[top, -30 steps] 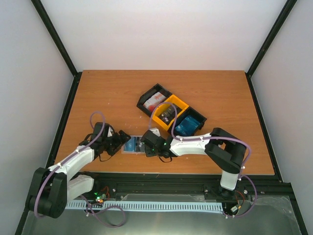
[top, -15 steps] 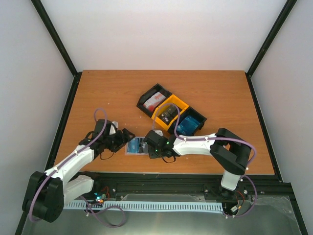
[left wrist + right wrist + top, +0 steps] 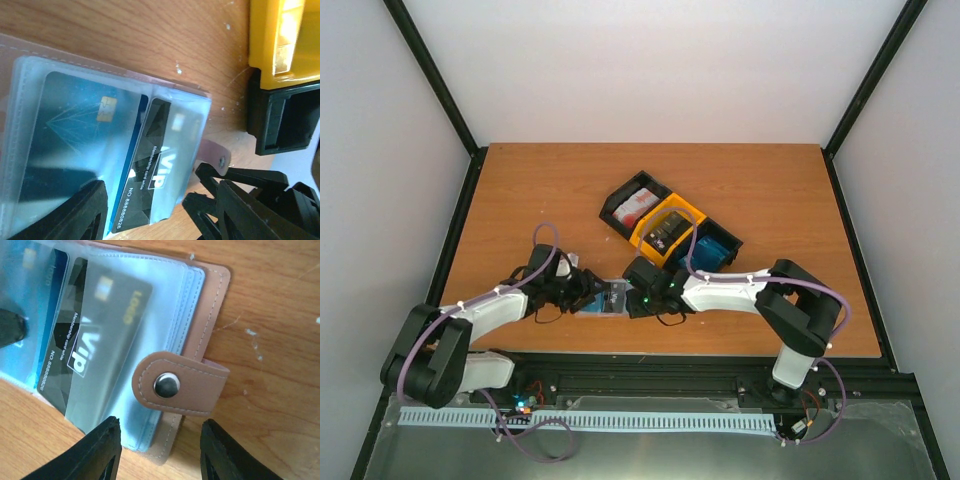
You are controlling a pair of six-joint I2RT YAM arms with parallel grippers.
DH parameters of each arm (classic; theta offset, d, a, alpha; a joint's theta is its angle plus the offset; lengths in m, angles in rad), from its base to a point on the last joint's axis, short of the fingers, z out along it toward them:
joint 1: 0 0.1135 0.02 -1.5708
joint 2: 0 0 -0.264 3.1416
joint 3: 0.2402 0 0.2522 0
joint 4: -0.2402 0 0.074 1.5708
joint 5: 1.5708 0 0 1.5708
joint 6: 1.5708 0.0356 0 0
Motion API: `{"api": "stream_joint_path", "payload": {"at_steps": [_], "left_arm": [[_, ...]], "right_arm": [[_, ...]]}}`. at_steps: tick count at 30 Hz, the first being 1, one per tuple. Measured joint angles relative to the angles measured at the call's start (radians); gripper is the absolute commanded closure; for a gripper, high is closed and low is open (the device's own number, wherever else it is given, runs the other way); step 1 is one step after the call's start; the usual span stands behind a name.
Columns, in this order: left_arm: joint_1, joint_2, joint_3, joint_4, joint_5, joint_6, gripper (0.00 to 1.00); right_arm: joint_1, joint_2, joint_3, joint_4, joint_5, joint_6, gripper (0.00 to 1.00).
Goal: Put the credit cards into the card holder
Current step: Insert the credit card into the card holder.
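The card holder [image 3: 607,298] lies open on the table near the front edge, between my two grippers. Its clear pockets hold a blue credit card [image 3: 75,130] and a black VIP credit card [image 3: 150,170]. My left gripper [image 3: 160,222] is open, its fingers astride the holder's near corner and the black card's end. The right wrist view shows the holder's pinkish-tan cover and snap tab [image 3: 180,385] folded over the pockets. My right gripper [image 3: 160,455] is open, with the holder's edge below the tab between its fingers. The black card [image 3: 95,335] shows through a pocket.
Three joined bins sit behind the holder: a black one with red-and-white cards [image 3: 635,205], a yellow one with dark cards [image 3: 665,232], a black one with blue cards [image 3: 708,255]. The yellow bin [image 3: 280,40] is close to the holder's far side.
My left gripper has moved right, up to the holder, and narrowed. My right gripper has opened and shifted right. The holder has slid a little to the right.
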Motion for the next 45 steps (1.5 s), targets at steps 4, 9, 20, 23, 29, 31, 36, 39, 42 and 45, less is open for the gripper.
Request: {"api": "stream_joint_path", "payload": {"at_steps": [4,9,20,23,29,31,36,39,42,45], "left_arm": [[-0.001,0.030,0.002,0.009,0.000,-0.003,0.40],[-0.006,0.042,0.002,0.026,0.001,-0.008,0.40],[-0.011,0.042,0.002,0.027,-0.012,-0.011,0.39],[-0.011,0.035,0.002,0.020,-0.024,-0.011,0.39],[-0.011,0.019,0.002,0.001,-0.055,-0.011,0.39],[-0.011,0.013,0.000,-0.004,-0.069,-0.014,0.39],[-0.011,-0.044,-0.031,-0.013,-0.129,-0.050,0.40],[-0.011,-0.093,-0.061,-0.013,-0.151,-0.080,0.40],[-0.011,-0.113,-0.078,-0.010,-0.151,-0.105,0.35],[-0.011,-0.112,-0.078,-0.008,-0.152,-0.121,0.35]], "right_arm": [[-0.016,-0.017,-0.011,0.010,-0.031,-0.006,0.52],[-0.019,-0.010,-0.007,0.025,-0.061,-0.023,0.50],[-0.017,0.064,0.071,0.007,-0.059,-0.058,0.49],[-0.013,0.085,0.098,-0.003,-0.043,-0.059,0.49],[0.002,0.144,0.163,-0.005,0.006,-0.071,0.47],[0.010,0.158,0.178,-0.004,0.025,-0.074,0.46],[0.034,0.191,0.202,0.021,0.089,-0.080,0.51],[0.040,0.202,0.205,0.043,0.112,-0.085,0.59],[0.040,0.207,0.199,0.065,0.119,-0.089,0.65],[0.040,0.210,0.197,0.078,0.126,-0.089,0.65]]}}
